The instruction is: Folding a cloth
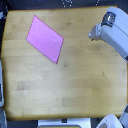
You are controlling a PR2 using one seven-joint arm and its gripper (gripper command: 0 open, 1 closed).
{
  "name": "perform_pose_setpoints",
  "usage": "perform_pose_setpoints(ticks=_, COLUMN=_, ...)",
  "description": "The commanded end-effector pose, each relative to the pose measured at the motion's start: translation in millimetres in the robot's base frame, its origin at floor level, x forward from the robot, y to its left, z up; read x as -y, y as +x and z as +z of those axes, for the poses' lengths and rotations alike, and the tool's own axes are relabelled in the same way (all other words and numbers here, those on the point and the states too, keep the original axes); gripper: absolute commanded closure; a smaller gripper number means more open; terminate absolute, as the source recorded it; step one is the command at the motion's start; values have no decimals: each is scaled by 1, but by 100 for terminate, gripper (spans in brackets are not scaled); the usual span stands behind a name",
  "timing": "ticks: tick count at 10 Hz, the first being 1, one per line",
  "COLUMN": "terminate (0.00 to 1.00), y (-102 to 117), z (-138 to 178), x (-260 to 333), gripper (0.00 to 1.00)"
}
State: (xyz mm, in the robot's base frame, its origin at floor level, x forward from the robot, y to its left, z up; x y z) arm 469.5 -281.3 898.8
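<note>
The pink-magenta cloth [45,39] lies flat and unfolded on the wooden tabletop [65,85], turned at an angle, in the upper left part of the exterior view. My arm [114,34] reaches in from the exterior view's right, above the table's upper right part. Its gripper [93,35] points toward the exterior view's left and stays well apart from the cloth, roughly a fifth of the table's width from the cloth's nearest corner. The view is too blurred to show how the jaws stand. Nothing shows in them.
The table's edges run close to all sides of the view. A pale object [1,87] sits at the left edge. White robot parts [107,121] and a white shape [62,123] show along the bottom edge.
</note>
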Motion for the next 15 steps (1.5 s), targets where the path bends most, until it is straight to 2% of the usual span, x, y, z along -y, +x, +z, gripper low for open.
perform_pose_setpoints(ticks=1, terminate=0, y=2, z=0, x=-2, gripper=0)
perform_pose_setpoints(ticks=4, terminate=0, y=10, z=-6, x=-34, gripper=0)
perform_pose_setpoints(ticks=6, terminate=0, y=14, z=-14, x=-91, gripper=0)
perform_pose_setpoints(ticks=9, terminate=0, y=8, z=-22, x=-172, gripper=0)
perform_pose_setpoints(ticks=12, terminate=0, y=-14, z=-42, x=-223, gripper=0)
perform_pose_setpoints(ticks=15, terminate=0, y=-3, z=-68, x=-270, gripper=0)
